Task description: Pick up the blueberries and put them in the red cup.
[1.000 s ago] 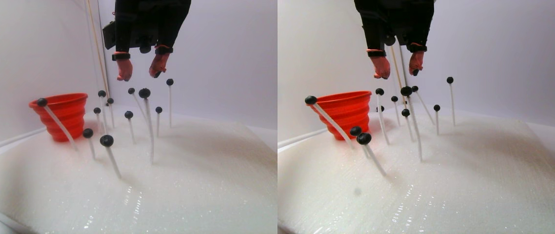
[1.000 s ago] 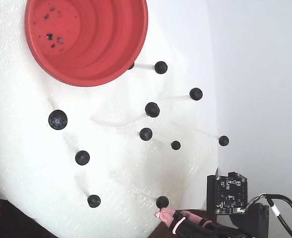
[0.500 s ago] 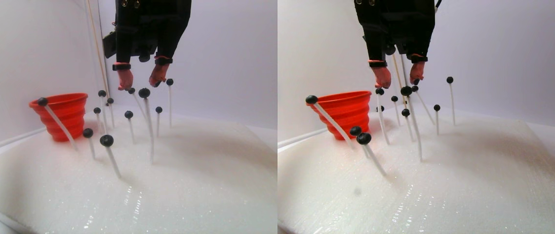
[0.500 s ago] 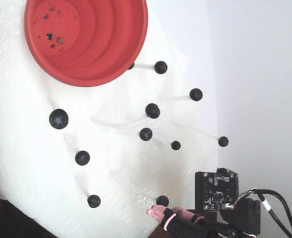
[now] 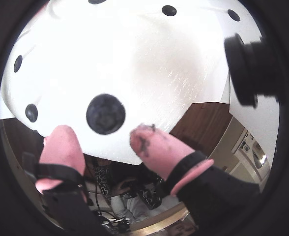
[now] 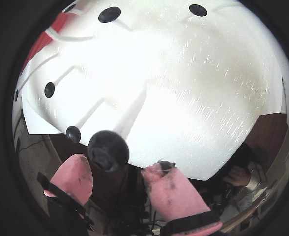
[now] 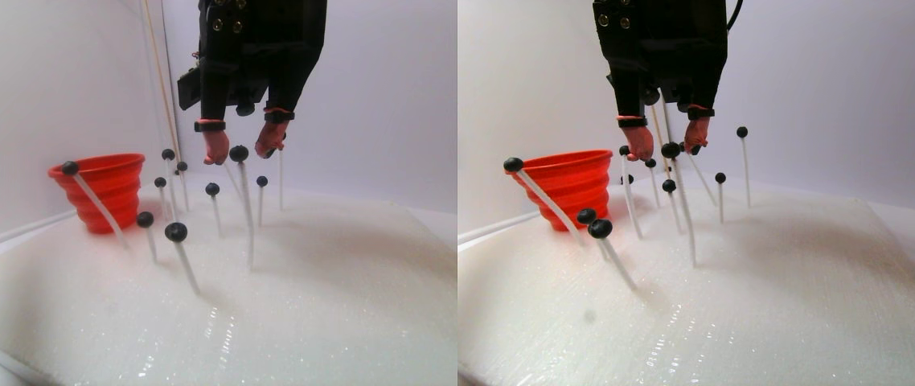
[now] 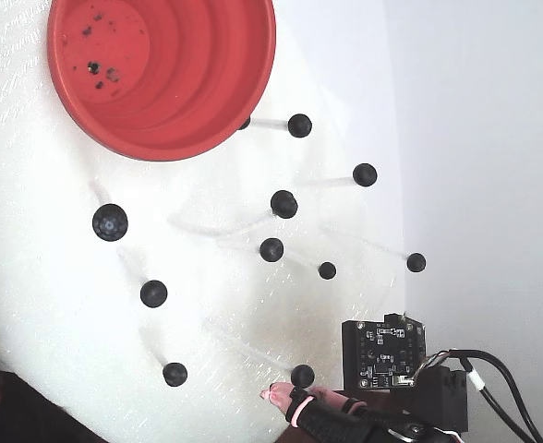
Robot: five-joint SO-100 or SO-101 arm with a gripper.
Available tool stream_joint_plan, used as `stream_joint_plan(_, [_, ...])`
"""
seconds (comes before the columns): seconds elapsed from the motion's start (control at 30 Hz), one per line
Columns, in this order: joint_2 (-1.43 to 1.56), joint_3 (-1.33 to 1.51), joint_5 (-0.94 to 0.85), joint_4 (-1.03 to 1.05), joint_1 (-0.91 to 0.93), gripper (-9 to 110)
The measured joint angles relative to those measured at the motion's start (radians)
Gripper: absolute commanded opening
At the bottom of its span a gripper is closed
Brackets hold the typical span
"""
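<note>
Near the top centre of the left half of the stereo pair view, the gripper (image 7: 244, 150) hangs from a black arm with its two pink fingertips spread apart, and one blueberry (image 7: 239, 153) on a thin white stalk sits level with them, in the gap. In a wrist view the same berry (image 5: 105, 114) fills the centre of the frame just above the opening between the pink fingertips (image 5: 61, 145); the claw stands wide and I cannot tell whether either tip touches the berry. The other blueberries (image 8: 283, 204) stand on their own stalks, scattered across the white foam pad (image 8: 50, 305), some upright and some leaning. The red cup (image 8: 198, 83) sits at the upper left of the fixed view, upright on the pad, its ringed inside showing dark specks on the base; in the stereo pair view it is at the left (image 7: 104, 193), well apart from the gripper, with a leaning berry (image 7: 69, 168) in front of its rim.
</note>
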Motion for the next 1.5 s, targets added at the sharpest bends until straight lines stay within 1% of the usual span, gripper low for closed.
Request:
stream_joint_plan(0.3, [-0.025, -0.006, 0.009, -0.015, 0.0, 21])
stream_joint_plan(0.6, [-0.048, -0.038, 0.049, -0.034, -0.043, 20])
stream_joint_plan(1.5, [-0.055, -0.043, 0.008, -0.026, -0.046, 17])
